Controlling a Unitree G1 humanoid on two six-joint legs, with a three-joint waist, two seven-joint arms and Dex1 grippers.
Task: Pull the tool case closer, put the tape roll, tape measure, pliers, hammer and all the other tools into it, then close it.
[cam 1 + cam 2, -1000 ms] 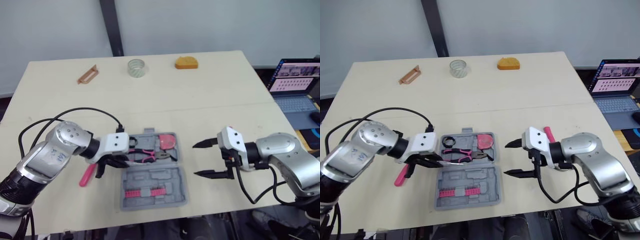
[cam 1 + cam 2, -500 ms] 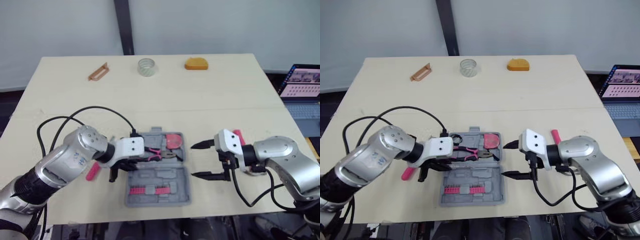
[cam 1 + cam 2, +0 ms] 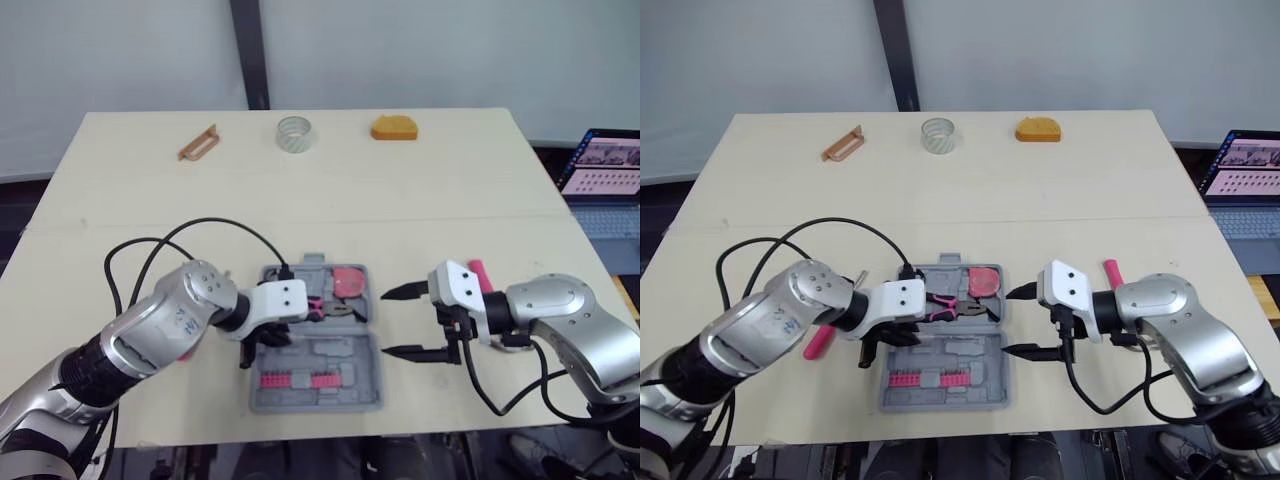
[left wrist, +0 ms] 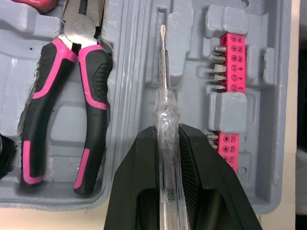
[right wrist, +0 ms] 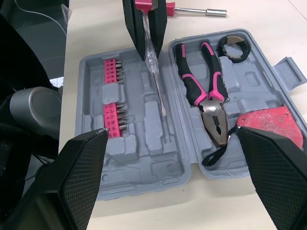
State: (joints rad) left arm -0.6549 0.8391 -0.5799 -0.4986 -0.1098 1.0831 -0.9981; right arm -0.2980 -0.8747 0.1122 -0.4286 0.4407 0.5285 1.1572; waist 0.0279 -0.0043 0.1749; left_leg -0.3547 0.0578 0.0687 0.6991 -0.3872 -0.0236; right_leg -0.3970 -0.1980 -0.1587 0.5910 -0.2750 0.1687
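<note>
1. Case [image 3: 330, 352] lies open on the bench [image 3: 450, 200] near its front edge, with pliers [image 4: 62, 96] and tape measure [image 5: 268, 124] inside.
2. Left tool [image 4: 167, 130] is clamped on a clear screwdriver [image 4: 165, 110] over the case; right tool [image 3: 1008, 320] is wide open beside it.
3. It looks light, stiff and slippery, so I would grip the handle.

Tool case [image 3: 350, 395] grey; pliers [image 4: 62, 105] handles pink with black; bit strip [image 4: 226, 91] pink; screwdriver [image 4: 166, 110] handle clear; tape measure [image 5: 266, 122] red; table [image 3: 420, 200] pale beige; right pincer fingers [image 5: 268, 182] black, fine-textured.
</note>
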